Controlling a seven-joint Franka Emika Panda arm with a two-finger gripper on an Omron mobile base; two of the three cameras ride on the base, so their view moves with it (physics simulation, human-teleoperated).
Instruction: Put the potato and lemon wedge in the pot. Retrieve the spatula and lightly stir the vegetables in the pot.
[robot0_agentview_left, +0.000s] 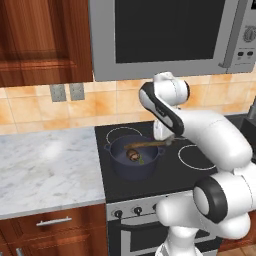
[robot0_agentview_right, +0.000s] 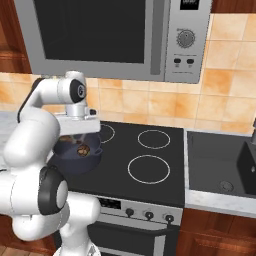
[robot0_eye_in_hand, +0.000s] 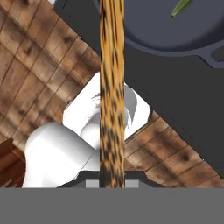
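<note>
The pot (robot0_agentview_left: 132, 161) is seen on the front left burner of the black stovetop (robot0_agentview_left: 195, 172); the potato (robot0_agentview_left: 133, 155) lies inside it, with the lemon wedge (robot0_agentview_left: 140, 160) just beside it. The spatula (robot0_agentview_left: 146, 144) is held across the pot's opening, its handle clamped between the closed fingers of the gripper (robot0_agentview_left: 170, 140); in the hand view the handle (robot0_eye_in_hand: 112, 96) runs straight up from the fingertips toward the pot rim (robot0_eye_in_hand: 183, 49). A grey microwave (robot0_agentview_left: 170, 35) is mounted above.
</note>
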